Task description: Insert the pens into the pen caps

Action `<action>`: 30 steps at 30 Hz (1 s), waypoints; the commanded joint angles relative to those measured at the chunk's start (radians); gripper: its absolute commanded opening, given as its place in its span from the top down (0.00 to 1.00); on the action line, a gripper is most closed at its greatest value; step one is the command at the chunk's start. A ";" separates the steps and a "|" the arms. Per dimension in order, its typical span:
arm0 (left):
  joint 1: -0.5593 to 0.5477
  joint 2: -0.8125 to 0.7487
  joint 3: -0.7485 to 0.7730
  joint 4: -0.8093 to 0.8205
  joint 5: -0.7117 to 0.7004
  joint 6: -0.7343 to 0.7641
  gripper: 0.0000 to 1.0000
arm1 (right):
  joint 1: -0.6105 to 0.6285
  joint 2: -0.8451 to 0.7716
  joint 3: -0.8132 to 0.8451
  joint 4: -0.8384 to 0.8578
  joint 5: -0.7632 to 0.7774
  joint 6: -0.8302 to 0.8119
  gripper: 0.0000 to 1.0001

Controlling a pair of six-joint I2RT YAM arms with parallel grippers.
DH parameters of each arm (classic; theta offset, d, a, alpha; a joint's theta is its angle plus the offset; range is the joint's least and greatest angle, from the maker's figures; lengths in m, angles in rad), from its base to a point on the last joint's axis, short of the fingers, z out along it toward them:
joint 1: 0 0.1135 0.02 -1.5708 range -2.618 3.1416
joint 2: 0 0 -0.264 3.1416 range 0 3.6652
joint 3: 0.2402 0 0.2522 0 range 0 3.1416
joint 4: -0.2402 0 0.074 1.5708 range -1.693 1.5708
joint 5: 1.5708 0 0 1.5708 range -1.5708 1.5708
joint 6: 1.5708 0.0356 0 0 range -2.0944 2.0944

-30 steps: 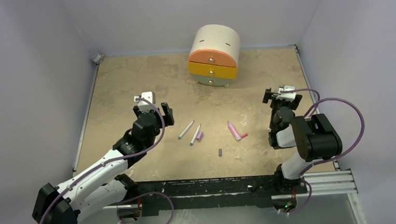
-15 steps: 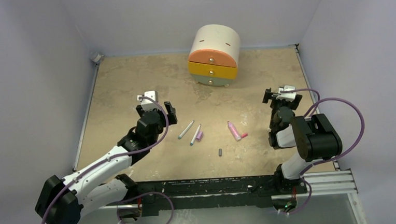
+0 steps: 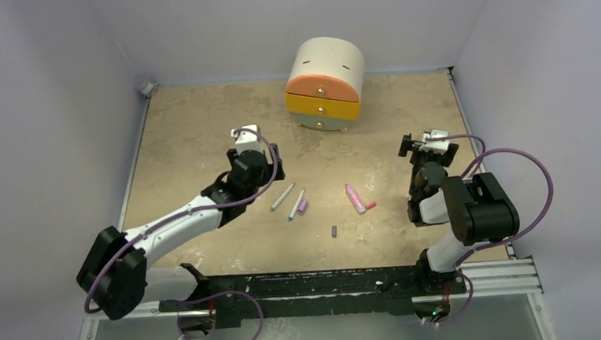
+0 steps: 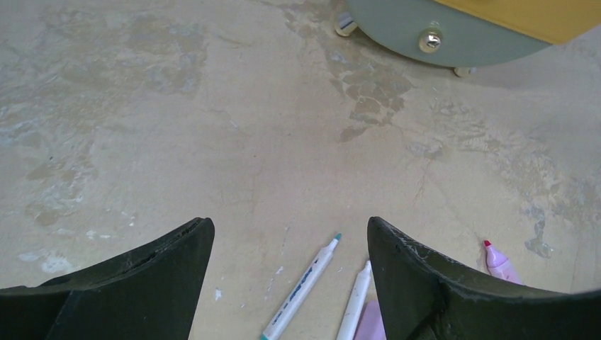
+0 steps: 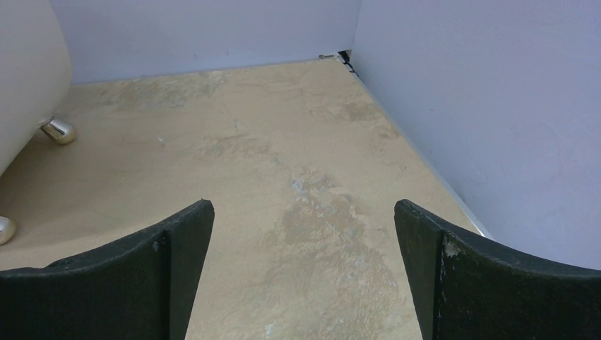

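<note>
**Six pieces loose, none yet joined**

Three long and three short, all flat on the mottled tan worktop (image 3: 200, 121), between its middle and its front edge. Left of centre, a slim white teal-tipped pen (image 3: 282, 196), lying on a slant. Just to its right, a second pen (image 3: 296, 205) of the same slim white build, roughly parallel. Just beside that one's near end, a short purple cap (image 3: 303, 206). Further right, a thicker pink pen (image 3: 354, 199) with a red point, and at its near end a stubby reddish-pink cap (image 3: 370, 206); touching or merely beside, impossible to tell. Closest to the front edge, alone between the two groups, a tiny dark grey cap (image 3: 334, 232). Toward the back edge, a rounded cream drawer unit (image 3: 325, 86) with orange, yellow and grey-green drawers.

Left claw (image 4: 289, 227) spread wide and empty, poised over the worktop just left of the two white pens. Right claw (image 5: 303, 207) likewise agape, holding nothing, near the right edge and well apart from every piece.

Tally: pens three, caps three, drawer unit one, claws two.
</note>
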 commanded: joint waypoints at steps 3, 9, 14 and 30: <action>-0.024 0.132 0.212 -0.164 0.107 0.129 0.25 | -0.015 -0.009 0.033 0.035 0.014 0.022 0.00; -0.024 0.177 0.317 -0.354 0.131 0.200 0.34 | 0.101 -0.301 -0.070 0.104 0.137 -0.105 0.00; -0.024 0.119 0.330 -0.468 0.135 0.310 0.26 | 0.103 -0.702 0.129 -0.605 -0.289 0.125 0.00; -0.022 0.220 0.328 -0.508 0.298 0.515 0.28 | 0.106 -0.829 0.166 -0.830 -0.713 0.670 0.70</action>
